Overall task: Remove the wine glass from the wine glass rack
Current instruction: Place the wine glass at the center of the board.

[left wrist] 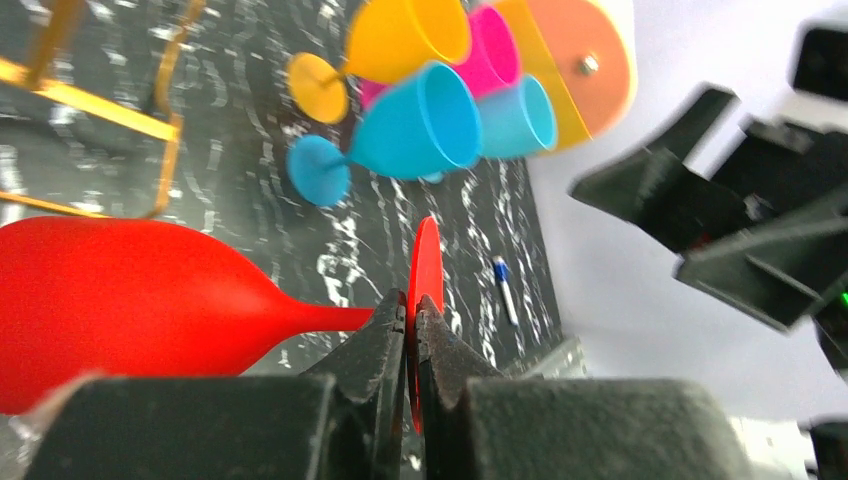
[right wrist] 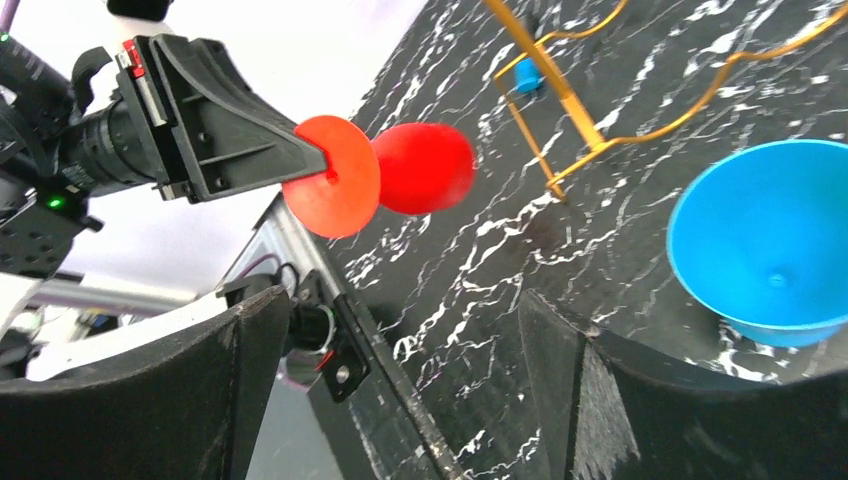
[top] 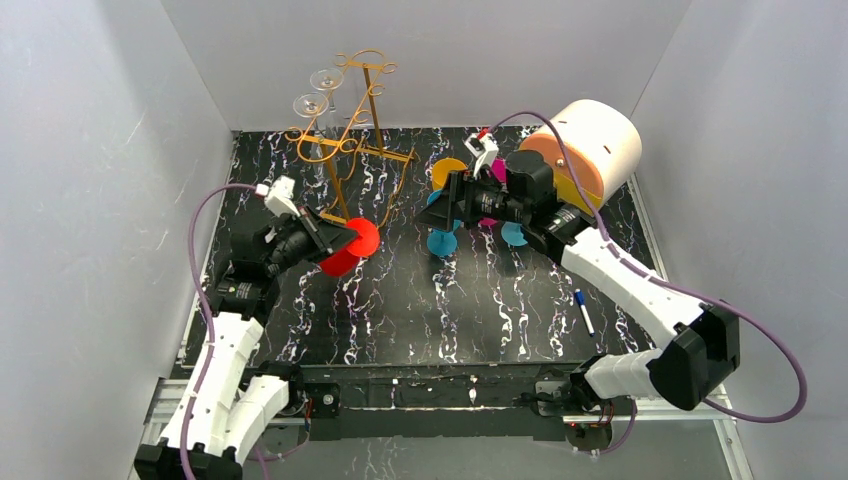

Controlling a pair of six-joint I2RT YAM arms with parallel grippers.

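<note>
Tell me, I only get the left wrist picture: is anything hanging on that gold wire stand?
Observer: Yes. From above, two clear glasses hang near the top of the stand.
Operator: What's the black shape on my right?
Observer: The right gripper, its jaws wide open, holding nothing.
Operator: And that orange round thing?
Observer: The end of a big cream drum lying on its side in the far right corner.

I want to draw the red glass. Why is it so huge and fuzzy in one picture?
Left wrist view: the red glass sits right by the lens, so it looms large and soft-edged. Top external view: it looks small and crisper.
</note>
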